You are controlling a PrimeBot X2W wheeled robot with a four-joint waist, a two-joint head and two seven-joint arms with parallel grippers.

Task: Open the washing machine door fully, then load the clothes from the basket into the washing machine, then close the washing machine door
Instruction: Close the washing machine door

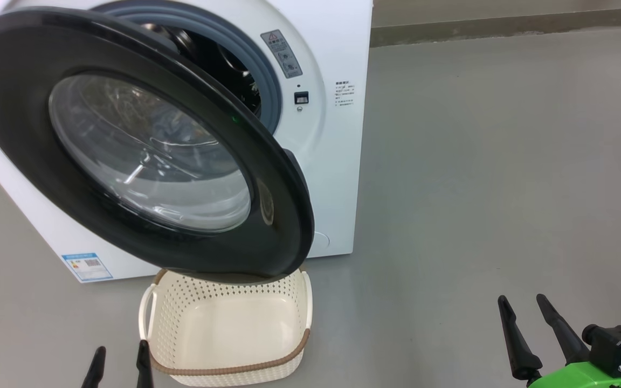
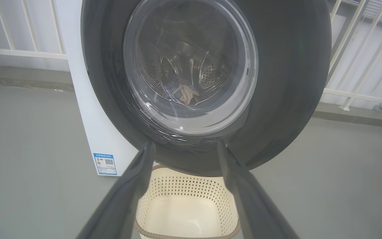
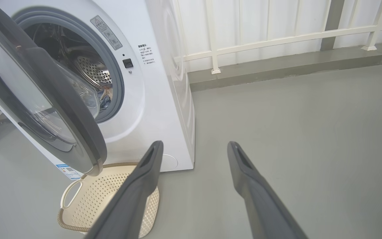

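Observation:
The white washing machine (image 1: pixel 337 161) stands on the floor with its door (image 1: pixel 19 134) swung halfway out, its black rim hanging over the basket (image 1: pixel 235 369). The cream basket holds nothing. In the left wrist view the clothes (image 2: pixel 182 93) show through the door glass as a bluish and cream bundle low in the steel drum; the right wrist view shows the clothes (image 3: pixel 104 96) through the gap. My left gripper (image 1: pixel 121 355) is open beside the basket's left side and points at the door (image 2: pixel 293 83). My right gripper (image 1: pixel 522 302) is open over bare floor to the right.
Grey floor stretches to the right of the machine. A white railing (image 3: pixel 277 39) on a low kerb runs behind it. A blue label (image 1: pixel 87 265) sits at the machine's lower front corner.

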